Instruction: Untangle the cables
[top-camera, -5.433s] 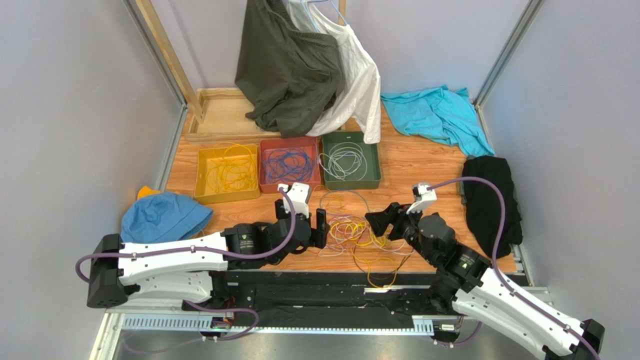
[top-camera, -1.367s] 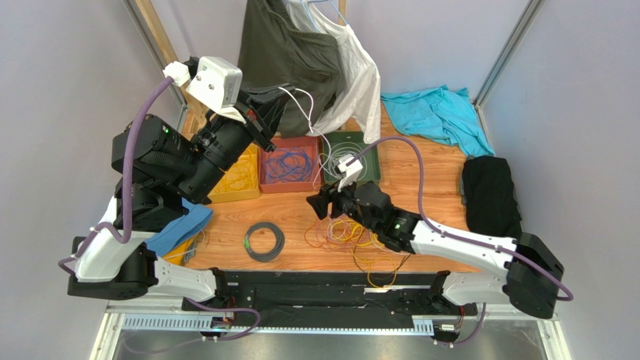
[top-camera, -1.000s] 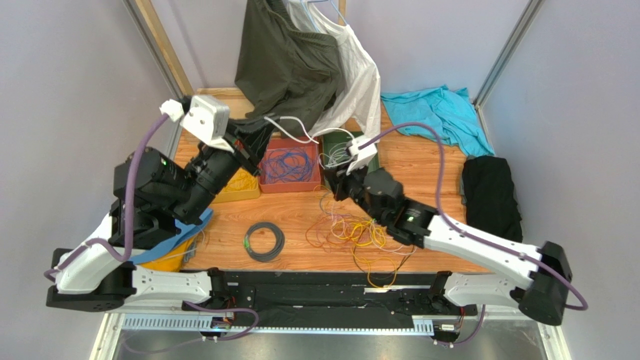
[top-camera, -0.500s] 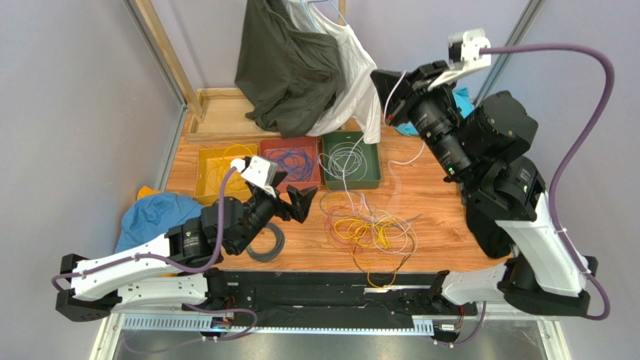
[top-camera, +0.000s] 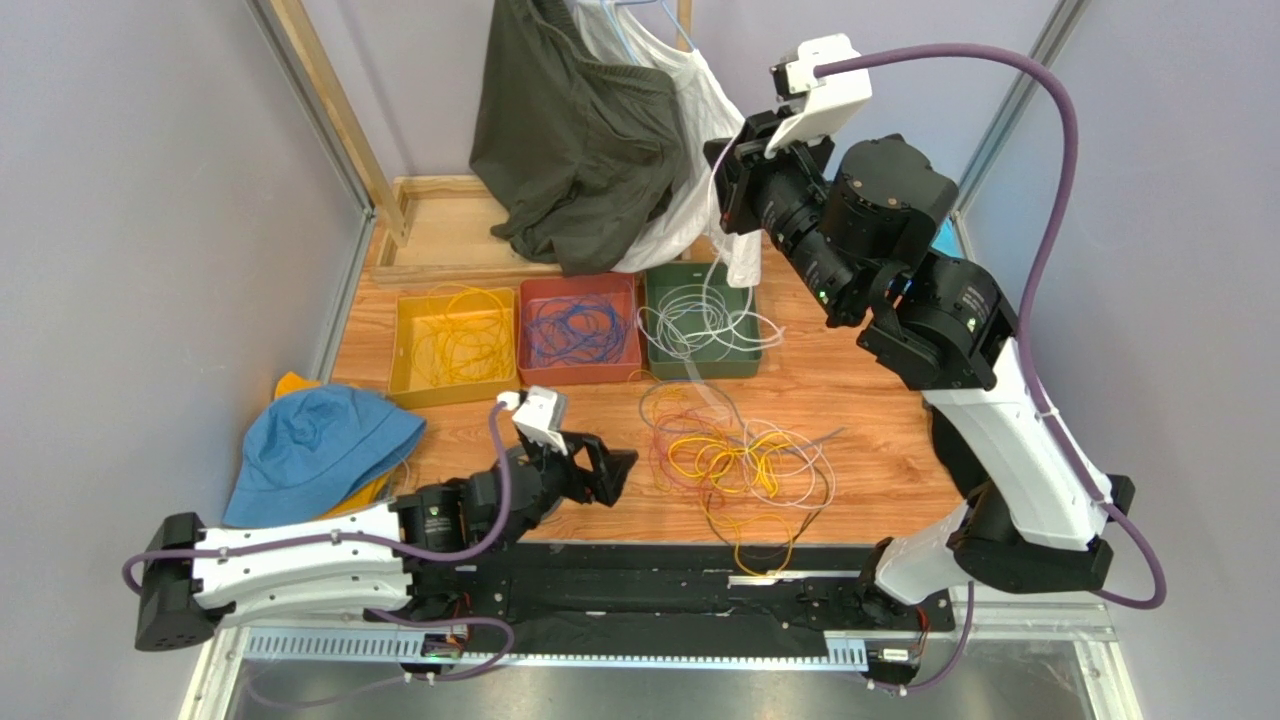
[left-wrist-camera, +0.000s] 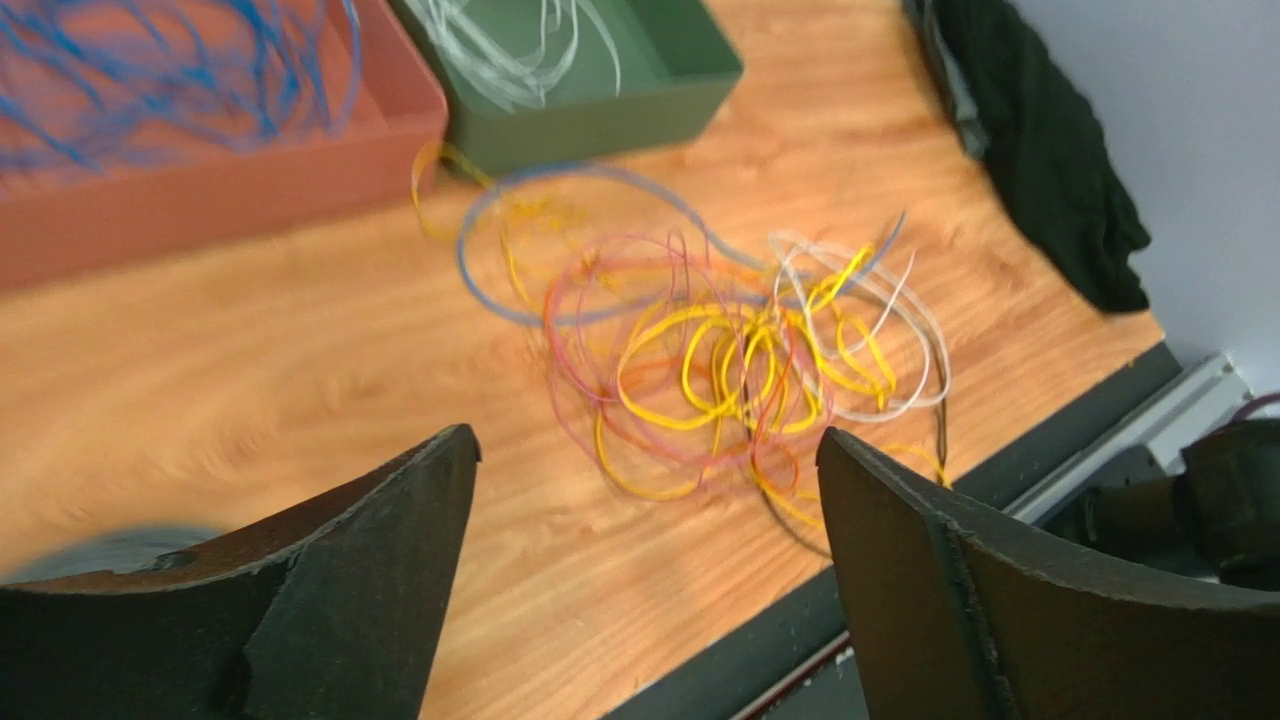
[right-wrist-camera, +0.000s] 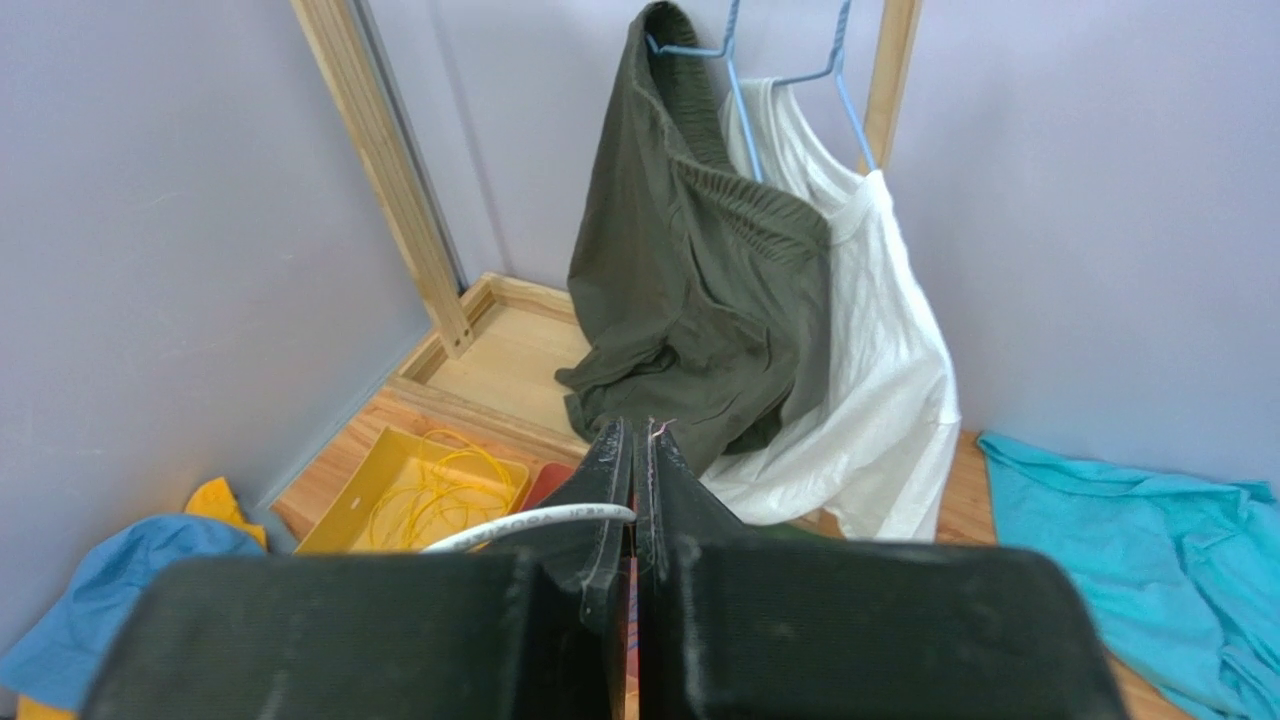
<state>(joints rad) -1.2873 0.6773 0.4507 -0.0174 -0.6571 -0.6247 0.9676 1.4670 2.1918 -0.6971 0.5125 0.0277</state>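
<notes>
Right gripper (right-wrist-camera: 639, 438) held high, fingers pinched on one white cable (right-wrist-camera: 526, 524) — up there, I judge, so its length can draw clear above the green tray (top-camera: 703, 368). Left gripper (left-wrist-camera: 646, 446) sits low with its jaws spread wide and empty, facing the tangled cables (top-camera: 736, 458) on the table (top-camera: 872, 345).

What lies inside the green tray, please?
Loose loops of white cables lie inside the green tray, with dark floor showing between them. Nothing else can be seen in it. The floor directly under the strands is covered, so I cannot tell what may be there.
</notes>
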